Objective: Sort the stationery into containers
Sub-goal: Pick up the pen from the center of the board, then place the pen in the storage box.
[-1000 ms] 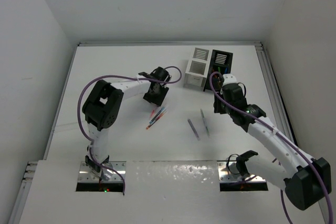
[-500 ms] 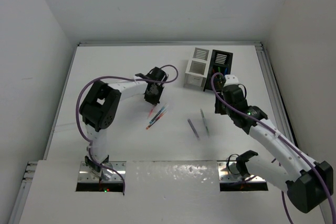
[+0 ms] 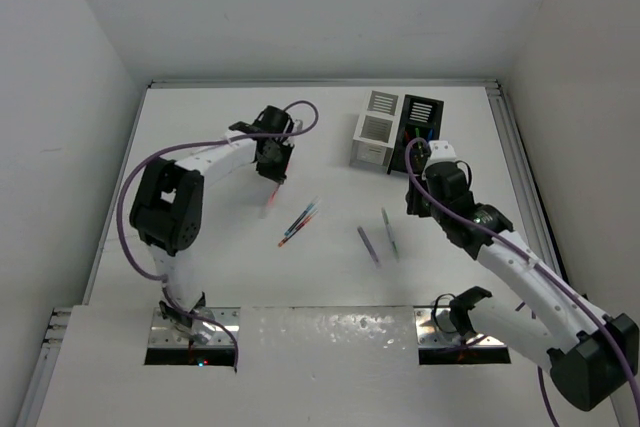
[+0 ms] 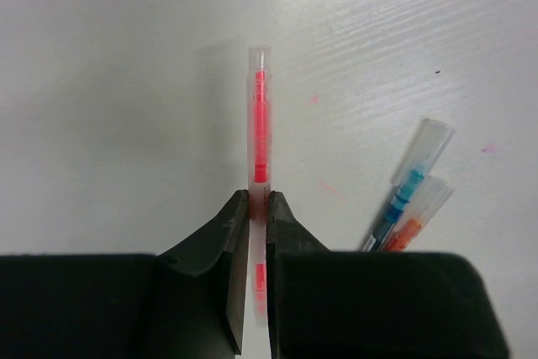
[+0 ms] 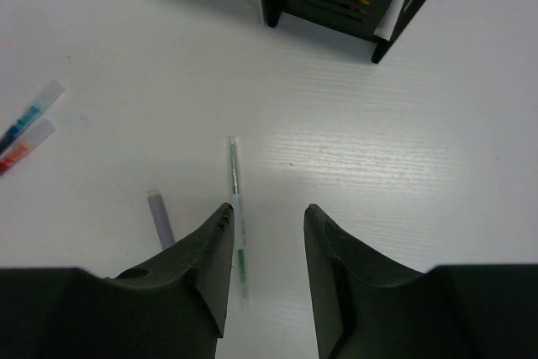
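The left arm (image 3: 205,162) is stretching forward with its elbow bent, and the left gripper (image 4: 258,199) is pinching a red pen (image 4: 260,124) between its 2 closed fingers. The right arm (image 3: 512,265) is angling forward, and the right gripper (image 5: 267,212) is hovering with its 2 fingers parted, gripping nothing.

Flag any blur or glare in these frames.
Left wrist: the red pen is sharp in the left gripper. Top external: that pen is only a faint smear. Right wrist: soft glare on the table beside the green pen.
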Robot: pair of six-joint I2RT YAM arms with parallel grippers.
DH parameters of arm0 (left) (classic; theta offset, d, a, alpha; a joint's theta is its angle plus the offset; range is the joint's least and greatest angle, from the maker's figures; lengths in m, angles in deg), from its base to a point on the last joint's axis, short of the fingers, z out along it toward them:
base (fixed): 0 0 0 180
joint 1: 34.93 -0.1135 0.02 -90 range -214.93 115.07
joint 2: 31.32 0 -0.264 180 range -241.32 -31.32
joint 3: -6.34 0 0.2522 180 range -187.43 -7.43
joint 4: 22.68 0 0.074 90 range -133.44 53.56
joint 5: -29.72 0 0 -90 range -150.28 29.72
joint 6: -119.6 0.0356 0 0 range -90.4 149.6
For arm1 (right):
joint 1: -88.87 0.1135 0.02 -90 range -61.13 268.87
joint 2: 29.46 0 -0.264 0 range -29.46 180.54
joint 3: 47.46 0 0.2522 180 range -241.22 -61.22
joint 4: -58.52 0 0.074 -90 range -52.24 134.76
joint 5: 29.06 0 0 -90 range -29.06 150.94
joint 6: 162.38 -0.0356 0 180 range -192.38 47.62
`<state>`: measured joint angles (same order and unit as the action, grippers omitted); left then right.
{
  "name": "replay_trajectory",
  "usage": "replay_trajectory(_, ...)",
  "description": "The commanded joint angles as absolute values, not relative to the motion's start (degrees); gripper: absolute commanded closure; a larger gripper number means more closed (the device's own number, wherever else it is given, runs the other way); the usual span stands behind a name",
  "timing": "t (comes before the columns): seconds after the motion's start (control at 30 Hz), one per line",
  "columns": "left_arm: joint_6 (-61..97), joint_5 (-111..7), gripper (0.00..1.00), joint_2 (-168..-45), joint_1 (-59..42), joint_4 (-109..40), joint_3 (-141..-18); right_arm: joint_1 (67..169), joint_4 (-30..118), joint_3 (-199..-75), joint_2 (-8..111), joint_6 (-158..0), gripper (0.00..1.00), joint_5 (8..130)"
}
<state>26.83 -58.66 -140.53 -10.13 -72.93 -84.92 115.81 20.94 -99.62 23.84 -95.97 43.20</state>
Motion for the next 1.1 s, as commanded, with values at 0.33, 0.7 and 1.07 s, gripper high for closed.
replay_trajectory(0.33,47.4,-48.8,1.0,-117.0,-9.4,-71.8,-90.4,121.6,38.5,-108.4,25.1,-95.9,0.58,53.5)
replay_trajectory(0.7,45.9,-43.4,1.0,-102.1,-3.7,-54.0,-82.4,128.1,64.2,-120.5,38.0,-105.6,0.41,64.9)
replay_trajectory(1.07,44.6,-41.9,1.0,-101.9,-0.2,-53.8,-82.9,128.9,75.6,-119.4,44.0,-113.7,0.48,63.4)
